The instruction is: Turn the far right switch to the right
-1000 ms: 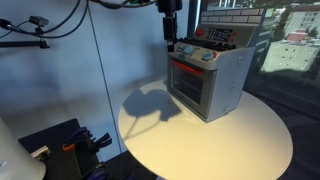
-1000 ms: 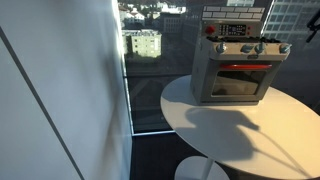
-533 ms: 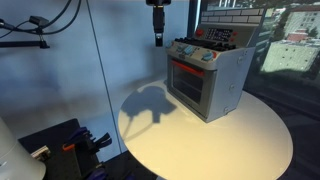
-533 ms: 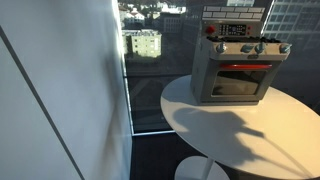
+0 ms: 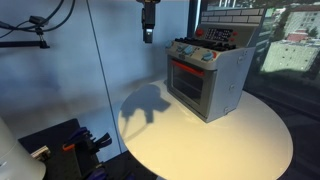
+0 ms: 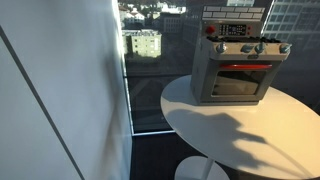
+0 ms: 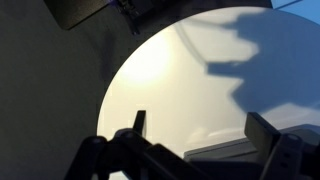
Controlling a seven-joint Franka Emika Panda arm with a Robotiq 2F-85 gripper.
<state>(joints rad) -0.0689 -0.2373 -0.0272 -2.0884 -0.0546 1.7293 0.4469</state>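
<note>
A grey toy oven (image 5: 208,80) with a red-trimmed door stands on the round white table (image 5: 200,140); it shows in both exterior views (image 6: 237,70). A row of small knobs (image 6: 252,47) runs along its top front edge, with the end one at the right (image 6: 284,47). My gripper (image 5: 148,32) hangs high in the air, apart from the oven and off to its side. In the wrist view the fingers (image 7: 200,135) are spread wide with nothing between them, above the table and the oven's edge (image 7: 215,152).
A glass wall and window with city buildings stand behind the table (image 6: 150,45). A dark stand with cables (image 5: 60,145) sits on the floor beside the table. The arm's shadow (image 5: 145,103) lies on the tabletop.
My gripper has moved sideways away from the oven's top, about 25 pixels across the exterior view, staying high. The oven has not moved.
</note>
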